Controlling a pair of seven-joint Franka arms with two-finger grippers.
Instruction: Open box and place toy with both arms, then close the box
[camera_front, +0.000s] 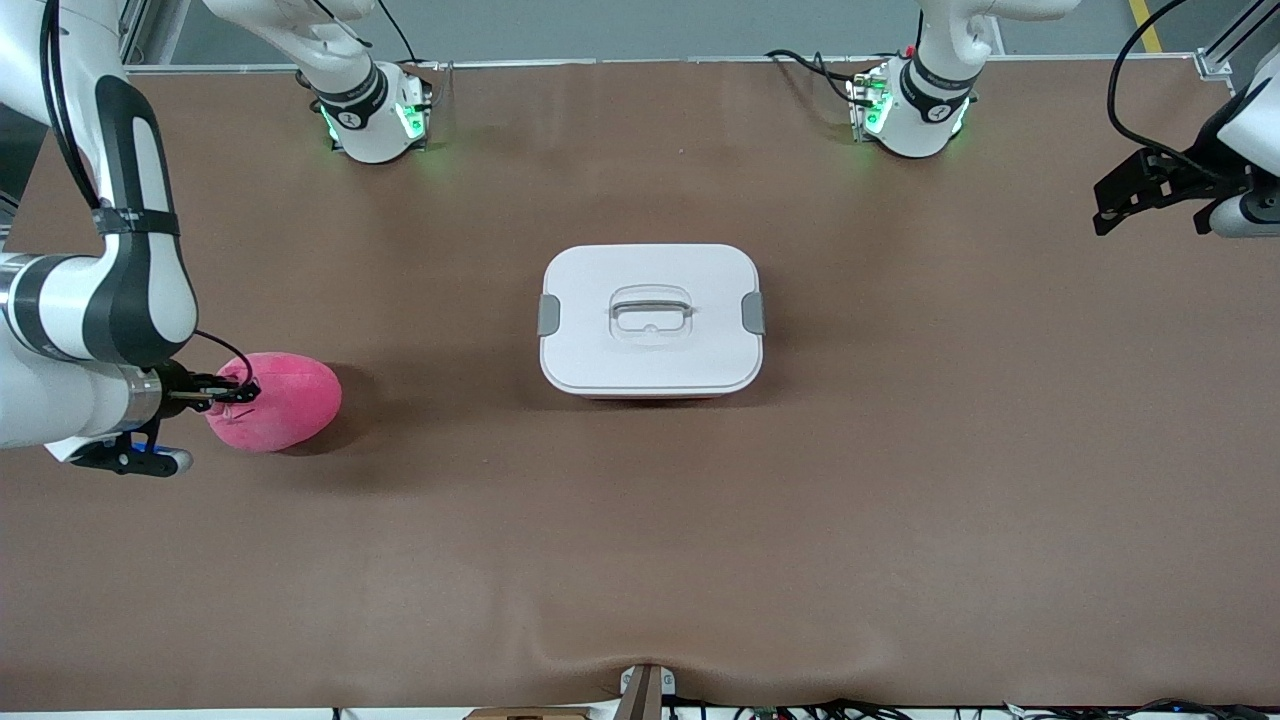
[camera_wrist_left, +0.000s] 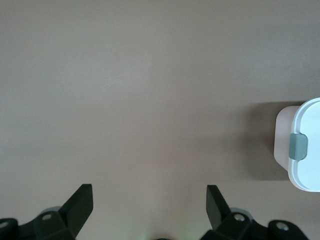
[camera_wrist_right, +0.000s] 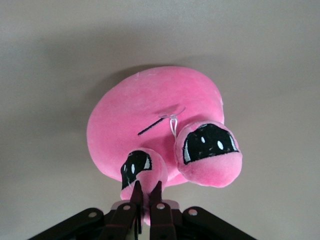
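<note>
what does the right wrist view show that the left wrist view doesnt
Only the right wrist view shows the toy, its black eyes, and the right claw shut on its edge. Only the left wrist view shows the box corner with a grey clip, and the left claw open over bare table. Both show the brown table.

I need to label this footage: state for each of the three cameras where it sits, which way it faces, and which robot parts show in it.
Front view: high across the table, facing both bases; shows the closed box, the toy, both arms.
Left wrist view: on the left arm, looking down at bare table; the open left gripper shows, plus the box's edge, shared with front.
Right wrist view: on the right arm, facing the toy; right gripper pinches it.
</note>
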